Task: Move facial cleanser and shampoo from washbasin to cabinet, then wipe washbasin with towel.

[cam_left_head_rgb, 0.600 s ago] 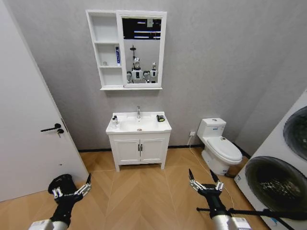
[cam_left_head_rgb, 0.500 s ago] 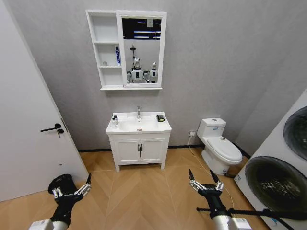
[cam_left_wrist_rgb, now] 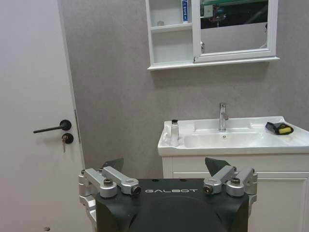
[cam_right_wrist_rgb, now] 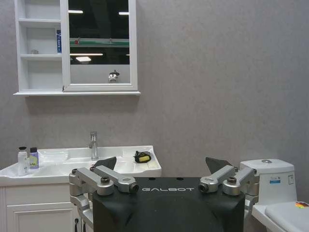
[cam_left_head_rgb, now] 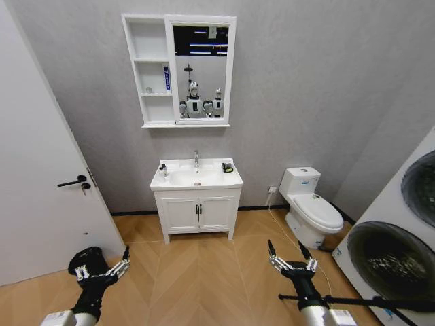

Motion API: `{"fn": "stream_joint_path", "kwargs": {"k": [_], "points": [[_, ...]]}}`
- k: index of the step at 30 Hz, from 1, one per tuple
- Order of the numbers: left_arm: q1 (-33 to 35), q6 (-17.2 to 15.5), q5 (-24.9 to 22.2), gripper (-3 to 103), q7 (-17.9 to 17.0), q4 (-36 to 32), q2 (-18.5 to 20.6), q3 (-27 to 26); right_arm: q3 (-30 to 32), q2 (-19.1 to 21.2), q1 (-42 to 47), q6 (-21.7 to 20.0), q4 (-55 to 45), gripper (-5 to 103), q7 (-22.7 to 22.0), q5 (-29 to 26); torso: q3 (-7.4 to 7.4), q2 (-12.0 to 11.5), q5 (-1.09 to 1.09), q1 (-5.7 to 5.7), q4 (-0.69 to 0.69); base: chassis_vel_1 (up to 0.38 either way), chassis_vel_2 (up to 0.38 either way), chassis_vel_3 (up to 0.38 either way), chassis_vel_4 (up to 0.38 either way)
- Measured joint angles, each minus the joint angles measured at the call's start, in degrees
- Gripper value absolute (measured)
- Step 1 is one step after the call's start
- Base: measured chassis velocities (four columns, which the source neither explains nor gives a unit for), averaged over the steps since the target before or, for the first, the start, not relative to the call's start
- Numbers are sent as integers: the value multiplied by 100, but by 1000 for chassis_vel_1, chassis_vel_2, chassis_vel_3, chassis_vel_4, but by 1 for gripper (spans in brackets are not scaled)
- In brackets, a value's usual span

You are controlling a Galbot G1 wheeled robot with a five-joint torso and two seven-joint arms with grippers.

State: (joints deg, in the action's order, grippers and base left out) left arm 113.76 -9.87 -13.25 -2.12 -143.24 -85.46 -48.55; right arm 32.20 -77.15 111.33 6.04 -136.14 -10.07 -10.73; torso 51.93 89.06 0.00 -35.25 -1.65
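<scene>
both metal-fingered grippers, left gripper (cam_left_head_rgb: 102, 269) and right gripper (cam_left_head_rgb: 290, 258), wide apart, holding nothing

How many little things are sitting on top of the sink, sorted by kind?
Bottles: 2, a white one and a smaller one with a dark cap, both at the left end of the washbasin
Towel: 1, black and yellow, at the right end
Total: 3

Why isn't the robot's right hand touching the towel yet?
Apart. In the head view the right gripper hangs open over the floor, far from the towel lying on the washbasin; the robot stands well short of it.
</scene>
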Motion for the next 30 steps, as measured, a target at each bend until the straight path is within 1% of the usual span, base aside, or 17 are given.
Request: {"fn": "stream_joint_path", "kwargs": {"k": [5, 15, 18, 21, 22, 24, 28, 29, 30], "points": [[1, 0, 5, 96, 0, 0, 9, 28, 9, -14, 51, 75, -1, 100, 8, 42, 0, 0, 0, 0, -1, -107, 104, 117, -108], [-15, 0, 4, 96, 2, 0, 27, 36, -7, -19, 83, 122, -1, 100, 65, 94, 1, -1, -1, -2, -1, -211, 230, 206, -214], [-17, 0, 4, 96, 3, 0, 30, 38, -6, -18, 67, 141, 21, 100, 88, 112, 1, -1, 2, -2, 0, -285, 270, 283, -266], [-19, 0, 4, 96, 3, 0, 37, 37, -20, -29, 56, 149, 54, 100, 94, 124, 1, -1, -2, -2, 0, -307, 323, 330, -312], [-20, 1, 4, 96, 7, 0, 40, 37, -25, -33, 53, 151, 69, 100, 96, 128, 1, 0, 0, -1, -2, -358, 334, 351, -355], [-25, 1, 4, 96, 7, 0, 42, 34, -36, -35, 44, 153, 90, 100, 96, 133, 1, -1, 3, -2, 0, -345, 362, 344, -355], [-33, 1, 4, 96, 8, 0, 44, 32, -46, -35, 14, 166, 124, 100, 97, 141, 1, -1, -3, -2, -1, -360, 371, 378, -378], [-35, 1, 4, 96, 8, 0, 42, 32, -46, -32, -8, 186, 142, 100, 96, 142, 2, -2, 6, -3, 1, -367, 384, 342, -373], [-39, 3, 5, 96, 7, 1, 42, 33, -46, -31, -22, 197, 156, 100, 95, 146, 1, -2, 2, -3, 0, -366, 377, 342, -331]]}}
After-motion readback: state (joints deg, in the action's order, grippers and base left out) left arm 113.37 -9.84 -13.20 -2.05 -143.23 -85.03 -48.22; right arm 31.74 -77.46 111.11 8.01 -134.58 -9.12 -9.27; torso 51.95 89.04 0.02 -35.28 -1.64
